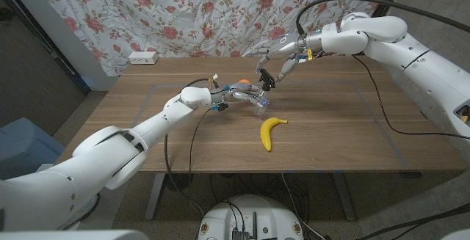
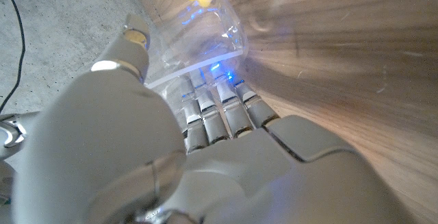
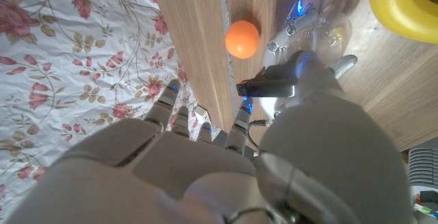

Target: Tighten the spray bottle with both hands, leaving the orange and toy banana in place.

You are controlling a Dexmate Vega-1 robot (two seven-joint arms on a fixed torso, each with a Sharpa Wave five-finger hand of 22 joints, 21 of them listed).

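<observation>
hands meet over the middle of the wooden surface [image 1: 132, 119]. the left hand [image 1: 236, 95] reaches in from the near left, arm stretched low across the wood, and its fingers [image 2: 217, 107] wrap the clear body of the spray bottle [image 1: 258, 100], which the left wrist view shows as a transparent block pressed against the fingertips. the right hand [image 1: 277, 58] comes in from the far right, held up above the bottle, with its fingers curled and apart and a small black part pinched at the thumb in the right wrist view; i cannot tell whether it is truly gripping the bottle's top.

the orange [image 1: 242, 84] sits just behind the left hand, close to the bottle. the toy banana [image 1: 270, 132] lies nearer the front edge, a little apart from the bottle.

a floral curtain [image 1: 183, 12] hangs behind the surface, and a white power strip [image 1: 143, 58] rests at the far left corner. black cables [image 1: 382, 104] trail over the right side. the left and right ends of the surface are open wood, as is the strip along the front edge.
</observation>
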